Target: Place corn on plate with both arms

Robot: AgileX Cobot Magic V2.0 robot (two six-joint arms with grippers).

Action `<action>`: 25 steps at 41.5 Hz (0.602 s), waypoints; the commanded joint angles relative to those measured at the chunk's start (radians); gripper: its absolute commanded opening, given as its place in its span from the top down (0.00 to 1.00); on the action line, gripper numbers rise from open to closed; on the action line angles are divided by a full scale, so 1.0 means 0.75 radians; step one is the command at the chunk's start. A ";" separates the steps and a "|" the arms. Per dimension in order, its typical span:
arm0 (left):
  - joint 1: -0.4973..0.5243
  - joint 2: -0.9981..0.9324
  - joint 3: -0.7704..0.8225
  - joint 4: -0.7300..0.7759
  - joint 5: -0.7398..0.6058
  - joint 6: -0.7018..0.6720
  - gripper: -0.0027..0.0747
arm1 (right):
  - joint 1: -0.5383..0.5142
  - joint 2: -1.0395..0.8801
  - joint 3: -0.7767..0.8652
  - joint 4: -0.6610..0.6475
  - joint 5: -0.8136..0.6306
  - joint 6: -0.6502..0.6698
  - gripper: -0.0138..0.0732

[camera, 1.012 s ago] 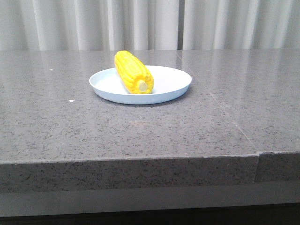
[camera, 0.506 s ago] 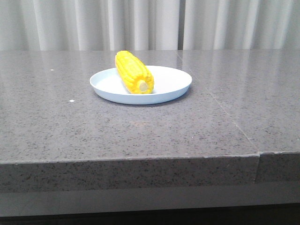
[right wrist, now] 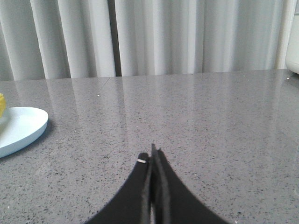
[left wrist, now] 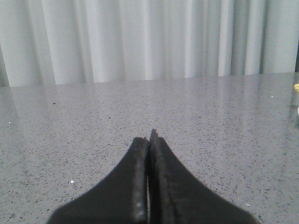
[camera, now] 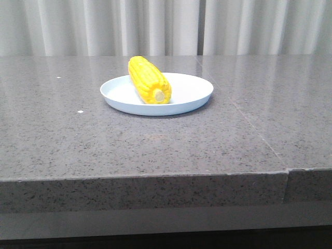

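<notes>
Both hands are resting closed and empty: the left hand (left wrist: 149, 140) is showing its two dark fingers pressed together above bare desk (camera: 155, 150), and the right hand (right wrist: 152, 156) is showing the same, with no gap visible between its fingers. Neither hand is appearing in the front view, so both arms are judged to be sitting raised and well apart from the work area, pointing forward over the desk toward the curtain (camera: 155, 26).

The corn (camera: 149, 80) is lying on its side inside the plate (camera: 192, 91), its pale stub end facing the camera and its far end reaching over the back rim. The task is judged complete.

The corn is likely stiff and light, with a ribbed kernel surface offering fair grip; its round section is making it prone to rolling. Any regrasp is best taken across the middle of its length. The plate appears smooth, shallow and liable to slide.
</notes>
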 commanded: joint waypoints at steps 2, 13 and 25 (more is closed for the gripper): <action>0.003 -0.024 0.002 -0.009 -0.122 -0.010 0.99 | -0.009 -0.017 -0.020 0.002 -0.116 0.009 0.92; 0.003 -0.024 0.002 -0.009 -0.122 -0.010 0.99 | 0.012 -0.017 -0.020 0.002 -0.116 0.009 0.92; 0.003 -0.024 0.002 -0.009 -0.122 -0.010 0.99 | 0.047 -0.017 -0.020 0.002 -0.116 0.009 0.92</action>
